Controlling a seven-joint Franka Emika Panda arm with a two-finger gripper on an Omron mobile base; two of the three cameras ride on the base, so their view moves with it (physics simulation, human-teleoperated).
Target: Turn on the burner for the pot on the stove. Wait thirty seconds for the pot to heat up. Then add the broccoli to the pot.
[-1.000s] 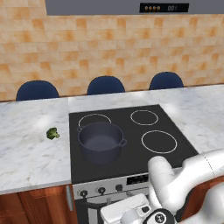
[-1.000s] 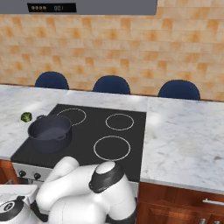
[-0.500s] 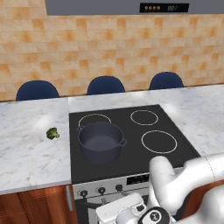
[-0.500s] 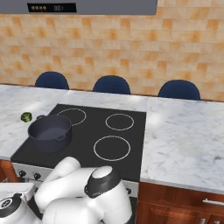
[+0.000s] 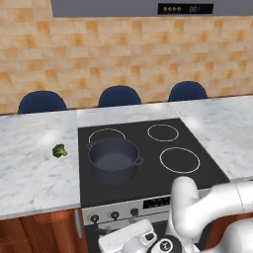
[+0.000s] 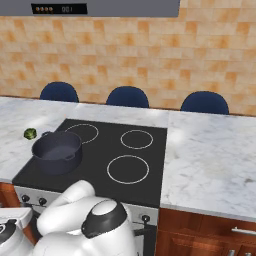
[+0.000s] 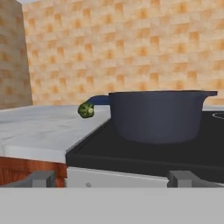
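Pot (image 5: 113, 160): wide, round, dark blue-grey metal, matte, no lid, two stubby side handles. Inside looks bare. Sits on the front-left ring of the stove (image 5: 163, 178), a flat glossy black glass top marked with thin white circles; silver front panel below carries small dark knobs (image 5: 114, 215).

Broccoli (image 5: 60, 150): one small knobbly green floret, lying on the counter (image 5: 29, 173) just left of the stove, apart from the pot. Counter is pale marble with grey veining, over reddish wood cabinet fronts. Behind: orange-tan tiled wall, three rounded navy chair backs (image 5: 118, 96).

Hand (image 7: 109, 178): low in front of the stove, level with its front edge. Two dark finger tips (image 7: 40, 178) stand wide apart, fully spread. Nothing between them, touching nothing. From the hand view the pot (image 7: 159, 114) looms straight ahead, with the broccoli (image 7: 86, 110) at its left.
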